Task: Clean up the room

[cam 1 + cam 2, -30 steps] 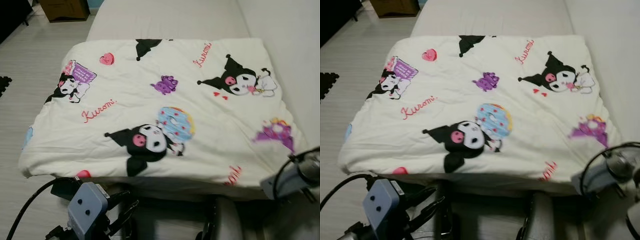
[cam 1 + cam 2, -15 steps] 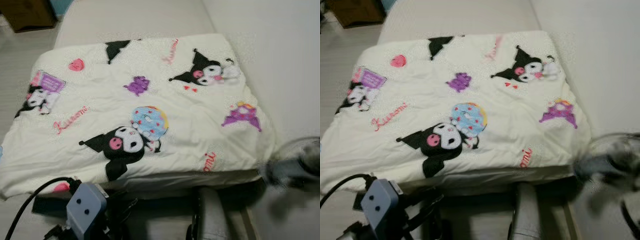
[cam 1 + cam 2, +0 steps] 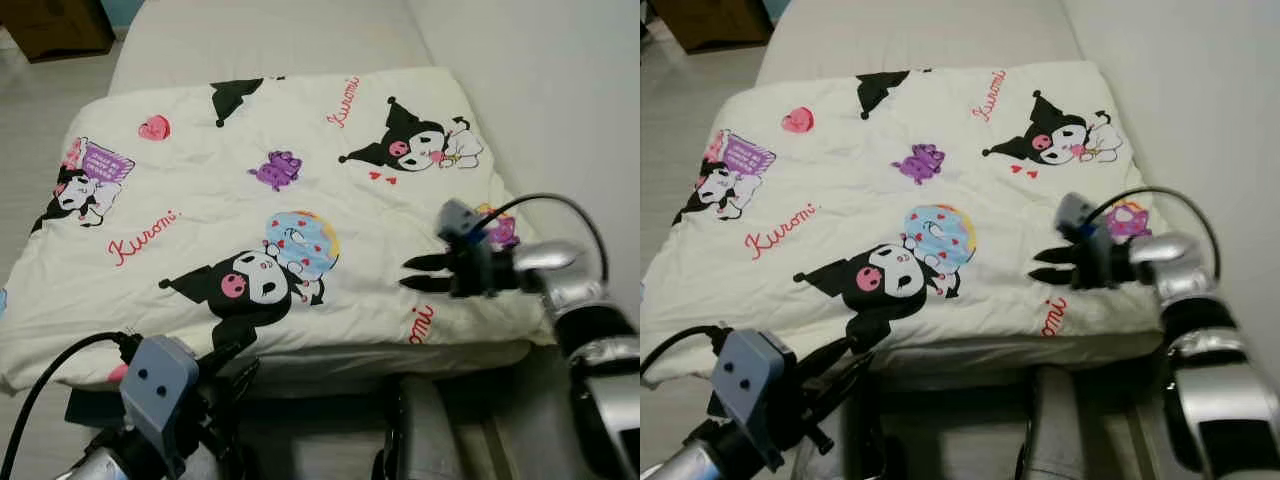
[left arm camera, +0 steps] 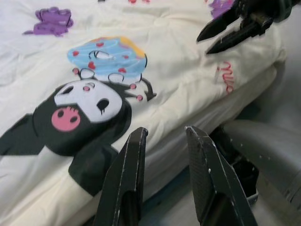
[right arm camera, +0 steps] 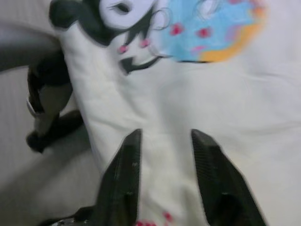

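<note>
I see my right hand (image 3: 412, 274) released above the quilt (image 3: 200, 230) near its front edge, left hand (image 4: 164, 134) also released, maybe higher.

Your silver arms end in long black fingers (image 4: 127, 188); each wrist carries a grey-blue camera block (image 3: 157, 385) and a looping black cable (image 3: 545, 205).

Right wrist view blurred; blanket (image 3: 250, 200) left edge cut off by frame; dark object (image 5: 47, 113) under its overhang unidentifiable.
</note>
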Available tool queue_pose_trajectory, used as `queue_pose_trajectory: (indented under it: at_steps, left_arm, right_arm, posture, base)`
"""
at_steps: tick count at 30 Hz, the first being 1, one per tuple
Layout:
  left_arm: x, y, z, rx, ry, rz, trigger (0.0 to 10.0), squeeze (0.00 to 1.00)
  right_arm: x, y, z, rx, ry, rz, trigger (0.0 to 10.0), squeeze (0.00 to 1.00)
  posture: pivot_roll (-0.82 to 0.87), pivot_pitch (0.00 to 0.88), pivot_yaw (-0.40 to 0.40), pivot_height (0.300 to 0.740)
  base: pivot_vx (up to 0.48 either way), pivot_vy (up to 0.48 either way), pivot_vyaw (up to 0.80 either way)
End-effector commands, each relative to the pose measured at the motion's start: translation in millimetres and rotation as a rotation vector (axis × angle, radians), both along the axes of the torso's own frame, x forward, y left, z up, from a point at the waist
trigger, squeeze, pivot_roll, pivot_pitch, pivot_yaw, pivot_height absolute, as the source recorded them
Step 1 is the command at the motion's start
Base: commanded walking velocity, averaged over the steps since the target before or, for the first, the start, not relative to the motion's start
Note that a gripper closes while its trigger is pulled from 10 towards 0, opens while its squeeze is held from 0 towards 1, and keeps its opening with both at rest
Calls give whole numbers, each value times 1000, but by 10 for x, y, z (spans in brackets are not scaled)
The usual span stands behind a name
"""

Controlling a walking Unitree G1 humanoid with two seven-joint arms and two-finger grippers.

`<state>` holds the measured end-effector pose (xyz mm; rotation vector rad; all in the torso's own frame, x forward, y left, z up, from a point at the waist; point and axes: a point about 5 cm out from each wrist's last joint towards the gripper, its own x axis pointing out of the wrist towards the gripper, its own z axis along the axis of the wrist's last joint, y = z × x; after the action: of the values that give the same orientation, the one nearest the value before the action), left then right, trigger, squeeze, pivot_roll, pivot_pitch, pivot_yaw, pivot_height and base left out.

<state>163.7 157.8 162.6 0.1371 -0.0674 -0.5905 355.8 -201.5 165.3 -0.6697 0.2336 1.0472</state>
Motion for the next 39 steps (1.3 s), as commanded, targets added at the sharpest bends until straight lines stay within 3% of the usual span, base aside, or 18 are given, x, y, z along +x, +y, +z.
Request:
queue_pose_trajectory:
  at_steps: [1, 6, 7, 10, 12, 19, 20, 21, 22, 23, 24, 32, 39]
  left_arm:
    - [-30, 50, -72, 38, 25, 15, 10000, 0]
    - [-20, 110, -100, 45, 27, 53, 10000, 0]
    - [-19, 135, -105, 46, 28, 61, 10000, 0]
    - [-19, 146, -109, 53, 27, 59, 10000, 0]
    - [-14, 143, -110, 54, 25, 56, 10000, 0]
    - [-58, 125, -151, 57, 41, 34, 10000, 0]
    - [-73, 124, -167, 60, 45, 30, 10000, 0]
    - [-73, 124, -167, 60, 45, 30, 10000, 0]
    - [-85, 130, -178, 63, 49, 29, 10000, 0]
    - [-85, 130, -178, 63, 49, 29, 10000, 0]
    - [-95, 140, -185, 65, 52, 29, 10000, 0]
    - [-122, 148, -189, 73, 58, 26, 10000, 0]
    - [-145, 112, -190, 59, 66, 1, 10000, 0]
  right_arm:
    - [-57, 143, -138, -93, -86, 50, 10000, 1000]
    - [-129, 385, -243, -120, -150, 93, 10000, 1000]
    - [-152, 531, -315, -159, -191, 107, 10000, 1000]
    - [-158, 675, -383, -230, -260, 118, 10000, 1000]
    - [-152, 750, -425, -270, -309, 102, 10000, 1000]
    - [-157, 928, -645, -335, -337, 94, 10000, 984]
    - [-163, 972, -709, -361, -348, 92, 10000, 820]
    - [-163, 972, -709, -361, -348, 92, 10000, 820]
    - [-168, 1000, -764, -386, -352, 89, 10000, 431]
    - [-168, 1000, -764, -386, -352, 89, 10000, 431]
    - [-179, 1022, -820, -414, -355, 94, 10000, 0]
    - [-163, 964, -1053, -604, -414, 50, 10000, 0]
    - [-94, 819, -1028, -649, -440, -30, 10000, 0]
  posture:
    - [40, 323, 24, 576]
    - [37, 323, 28, 576]
    - [32, 325, 29, 576]
    - [32, 326, 32, 576]
    - [31, 328, 32, 576]
    - [28, 328, 35, 576]
    - [33, 326, 29, 576]
    - [33, 326, 29, 576]
    - [36, 327, 30, 576]
    - [36, 327, 30, 576]
    - [36, 327, 30, 576]
    - [45, 328, 23, 576]
    - [41, 326, 20, 576]
  base:
    - [0, 0, 0]
    - [0, 0, 0]
    - [0, 0, 0]
    - [0, 0, 0]
    - [0, 0, 0]
    - [0, 0, 0]
    - [0, 0, 0]
    - [0, 0, 0]
    - [0, 0, 0]
    - [0, 0, 0]
    - [0, 0, 0]
    - [0, 0, 0]
    - [0, 0, 0]
